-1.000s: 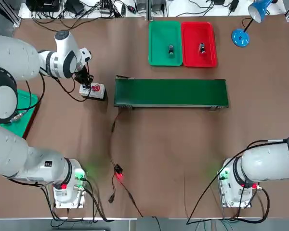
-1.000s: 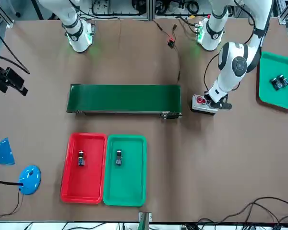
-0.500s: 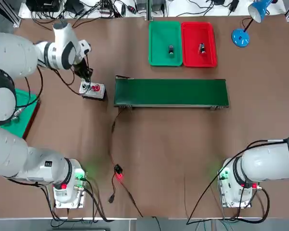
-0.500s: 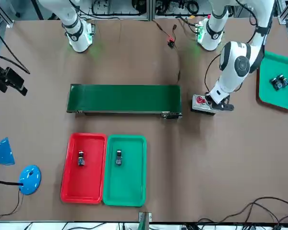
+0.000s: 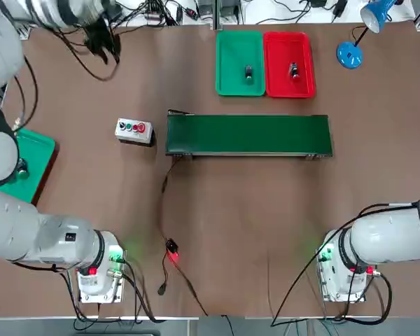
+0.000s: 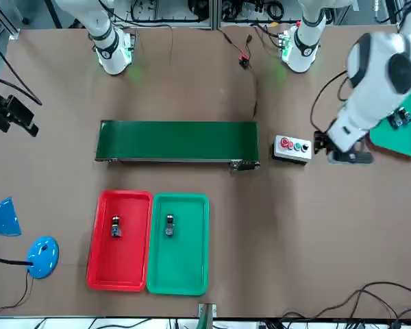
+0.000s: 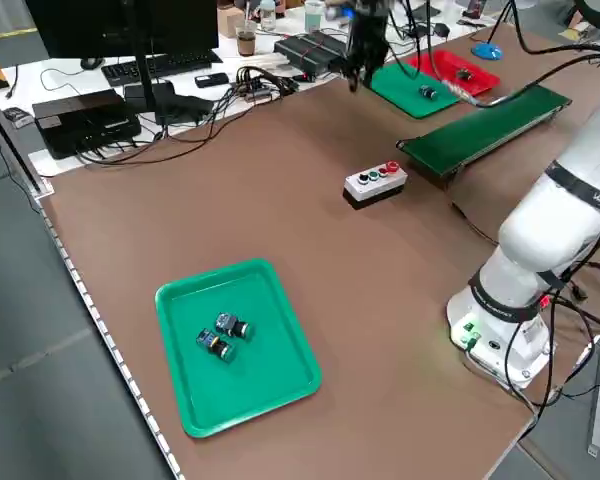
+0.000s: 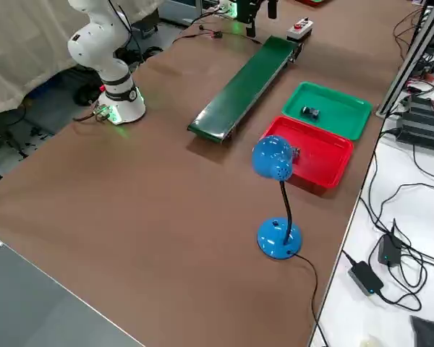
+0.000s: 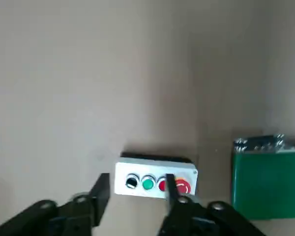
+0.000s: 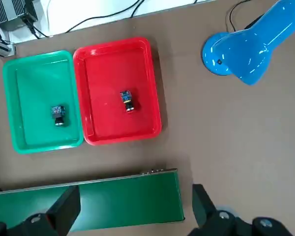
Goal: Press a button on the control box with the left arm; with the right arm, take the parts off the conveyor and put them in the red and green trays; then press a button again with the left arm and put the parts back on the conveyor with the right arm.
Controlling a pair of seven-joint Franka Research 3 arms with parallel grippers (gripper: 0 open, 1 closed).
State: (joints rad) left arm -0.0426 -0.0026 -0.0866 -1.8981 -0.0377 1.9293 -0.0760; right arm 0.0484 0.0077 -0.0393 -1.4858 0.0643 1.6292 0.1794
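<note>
Control box (image 5: 129, 126) came clear of the left gripper (image 9: 139, 184); half a second earlier that gripper had been over its buttons. Left fingers had parted from their closed state and held nothing. Inference: a press had just ended, probably the second, since one part (image 5: 293, 70) lay in the red tray (image 5: 289, 49) and another part (image 5: 248, 71) in the green tray (image 5: 240, 42), both near the bench's far edge. Conveyor (image 5: 248, 135) carried nothing; returning both parts looked like the right arm's next job.

Pose: left arm was drawn back toward the bench's far left corner, gripper raised, pointing downward. Right gripper (image 10: 137, 191) hung high over the bench near the conveyor, fingers wide apart, empty, unmoved over the last second.

Also noted: a spare green tray (image 7: 245, 400) by the left edge, holding two further parts (image 7: 232, 325).
</note>
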